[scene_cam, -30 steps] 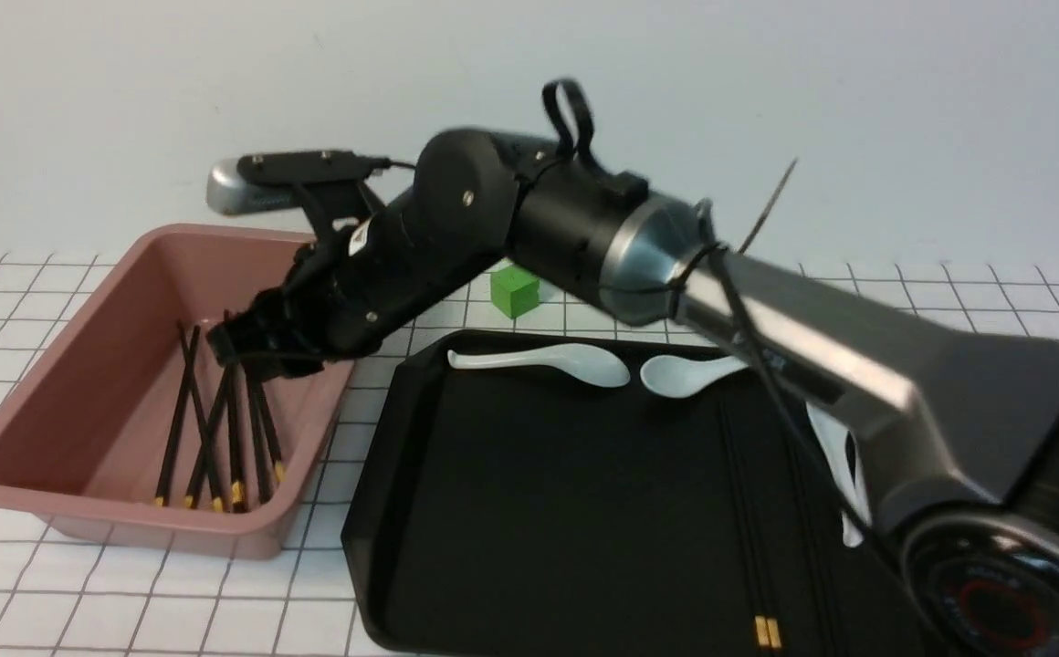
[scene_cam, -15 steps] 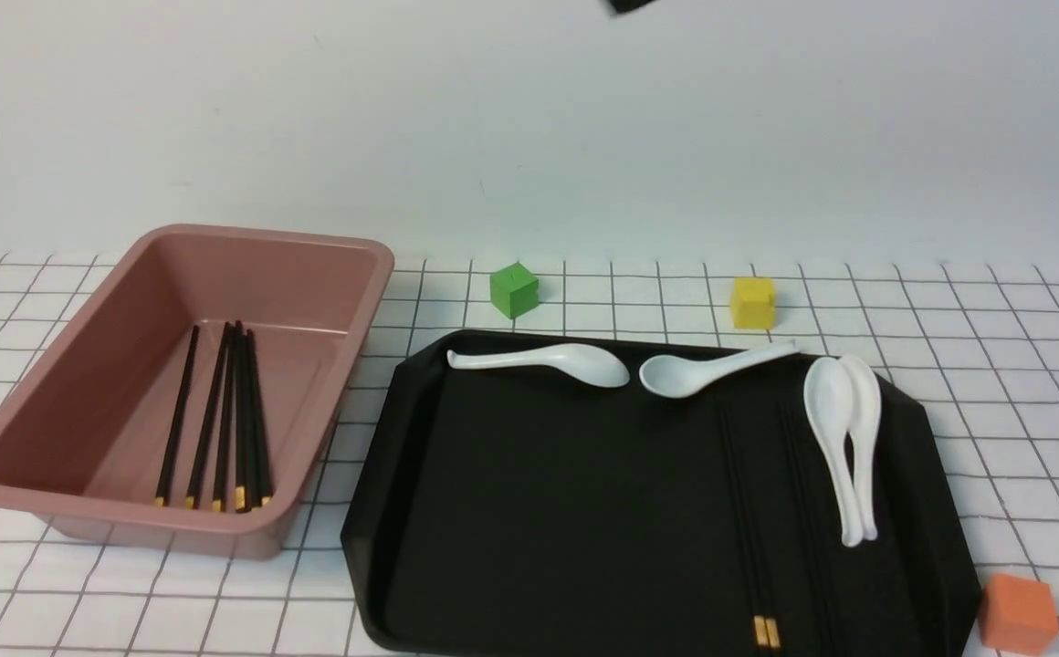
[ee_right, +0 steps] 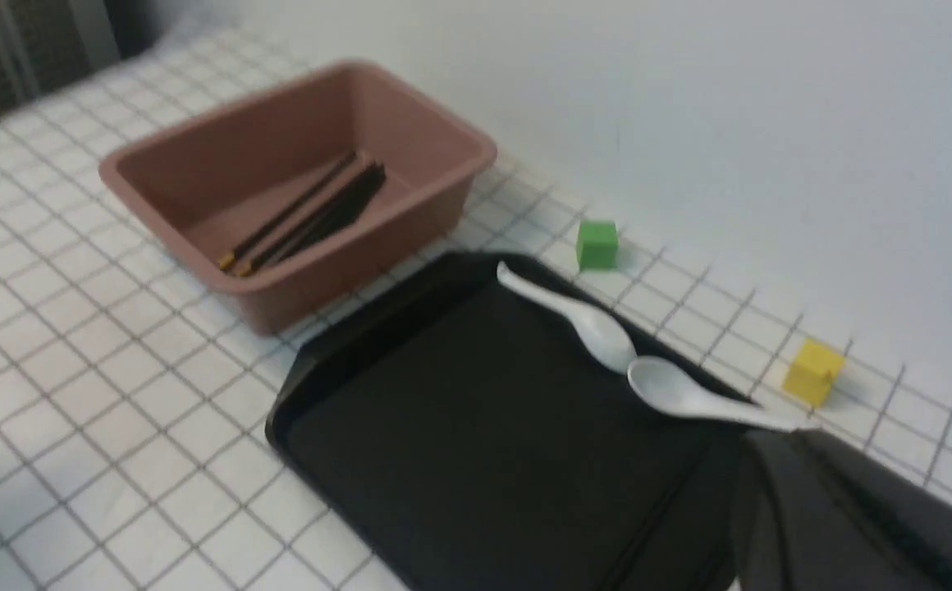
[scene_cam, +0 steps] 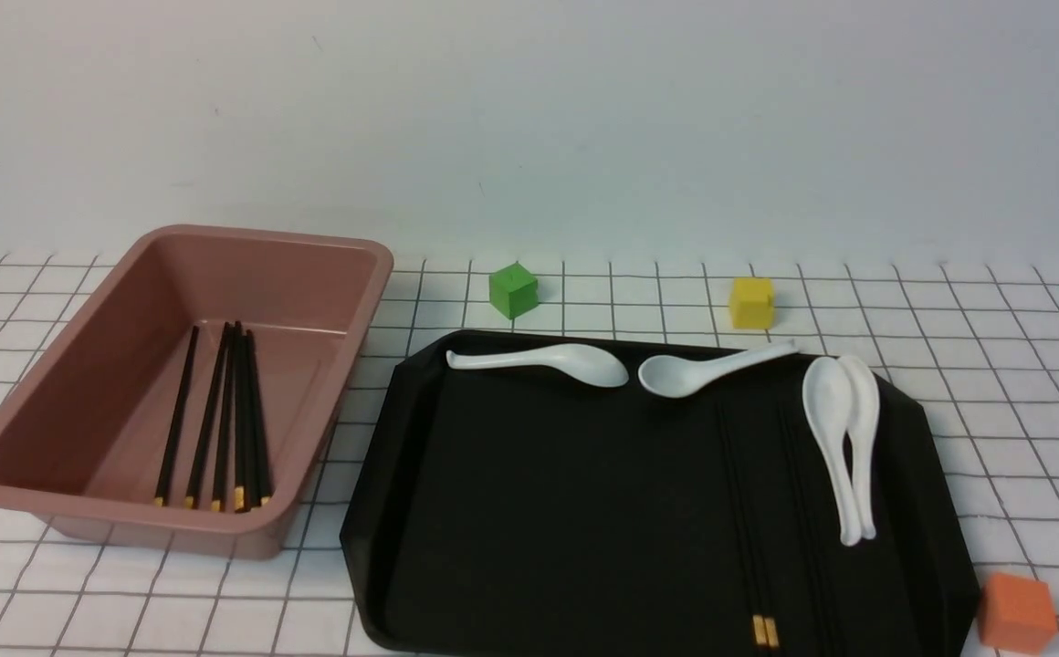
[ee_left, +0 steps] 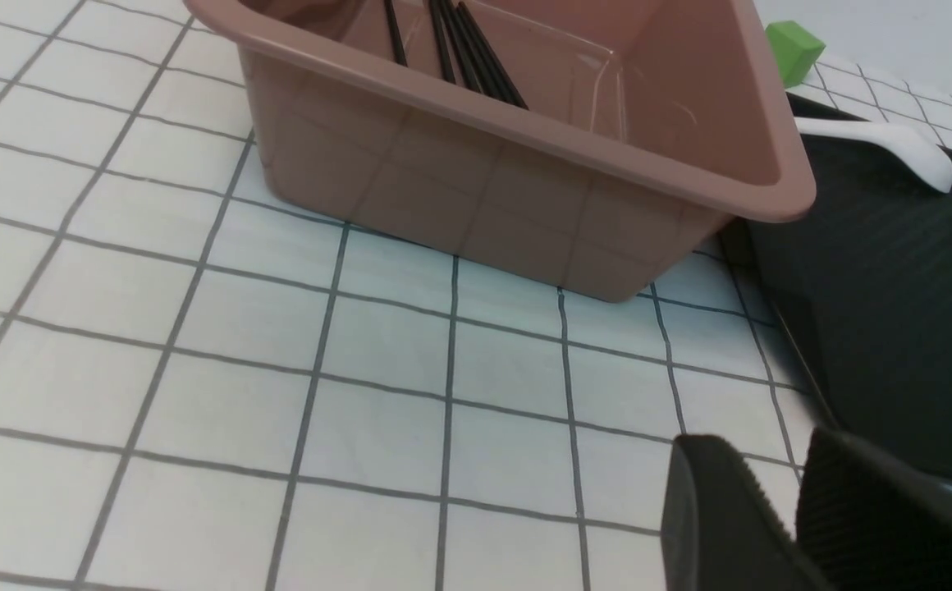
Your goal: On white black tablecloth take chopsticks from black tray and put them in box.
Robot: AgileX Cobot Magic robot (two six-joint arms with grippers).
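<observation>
The tablecloth (scene_cam: 584, 297) is a white cloth with a black grid. On it the pink-brown box (scene_cam: 292, 245) stands at the left with several black chopsticks (scene_cam: 219, 420) lying flat inside. More chopsticks (scene_cam: 749, 511) lie on the right part of the black tray (scene_cam: 539, 511), their gold bands toward the near edge. Neither arm shows in the front view. My left gripper (ee_left: 771, 464) hovers over the cloth beside the box (ee_left: 525, 197), open and holding nothing. My right gripper (ee_right: 784, 443) is shut and empty high up, on the near side of the far right corner of the tray (ee_right: 484, 427).
Several white spoons (scene_cam: 548, 361) lie along the tray's far edge and right side. A green cube (scene_cam: 513, 290) and a yellow cube (scene_cam: 752, 302) stand behind the tray. An orange cube (scene_cam: 1018, 611) sits at its near right corner. A pale wall closes the back.
A second ago the right arm reached into the box; it has since pulled back out of the front view and its jaws have shut. The chopsticks there now lie flat.
</observation>
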